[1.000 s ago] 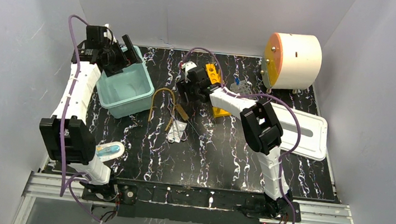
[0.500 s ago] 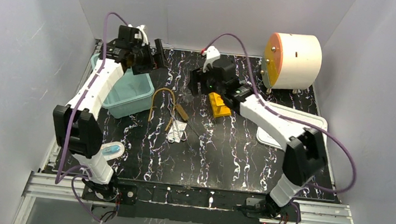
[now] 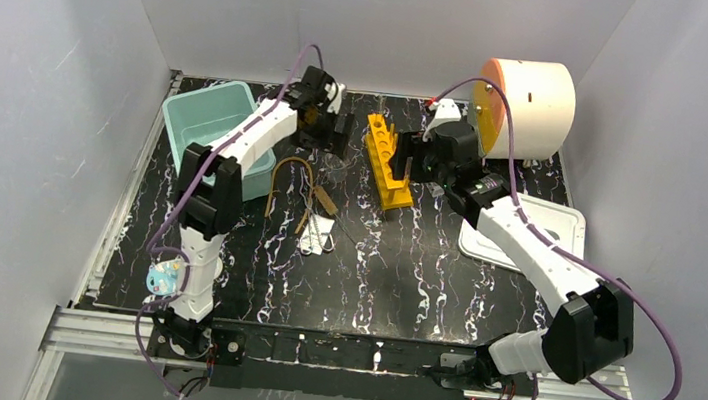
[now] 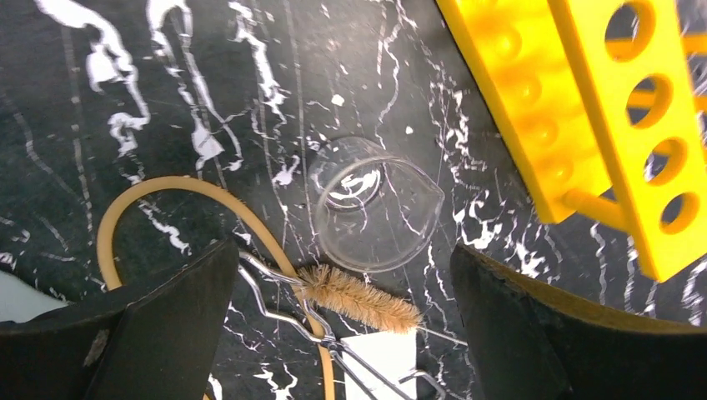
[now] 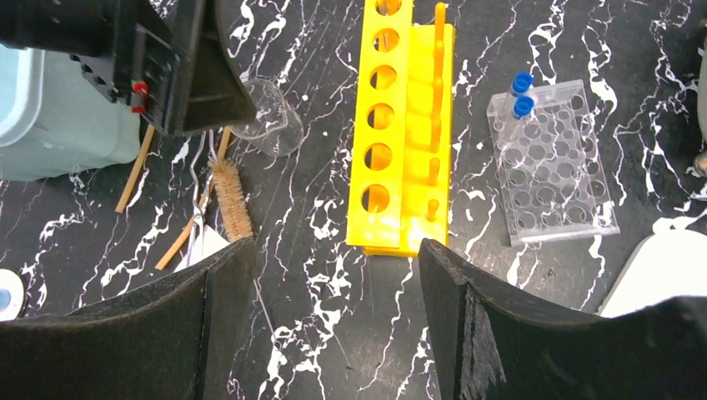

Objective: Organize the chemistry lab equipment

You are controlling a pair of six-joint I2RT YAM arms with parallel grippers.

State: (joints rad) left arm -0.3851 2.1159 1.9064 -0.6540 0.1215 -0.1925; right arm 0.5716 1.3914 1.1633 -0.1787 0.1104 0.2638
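My left gripper [image 3: 329, 135] is open and empty at the back middle. In the left wrist view it [image 4: 342, 325] hangs over a clear glass beaker [image 4: 375, 204] standing upright, a bristle brush [image 4: 360, 298], wire tongs [image 4: 283, 300] and the amber rubber tube [image 4: 167, 196]. My right gripper [image 3: 413, 158] is open and empty beside the yellow rack [image 3: 387, 161]. In the right wrist view it [image 5: 333, 325] is above bare table just in front of the yellow rack [image 5: 404, 133]. The clear plastic tube rack [image 5: 554, 162] with two blue-capped tubes lies right of it. The brush and tongs lie mid-table.
A teal bin [image 3: 201, 114] stands at the back left. A white cylinder with an orange face [image 3: 528, 97] stands at the back right. A white lid [image 3: 536, 243] lies at the right. A small white-and-blue item [image 3: 163, 279] sits near the left arm's base.
My left arm swung from over the teal bin to the back middle, above the beaker. My right arm moved right, off the yellow rack, which now shows in full.
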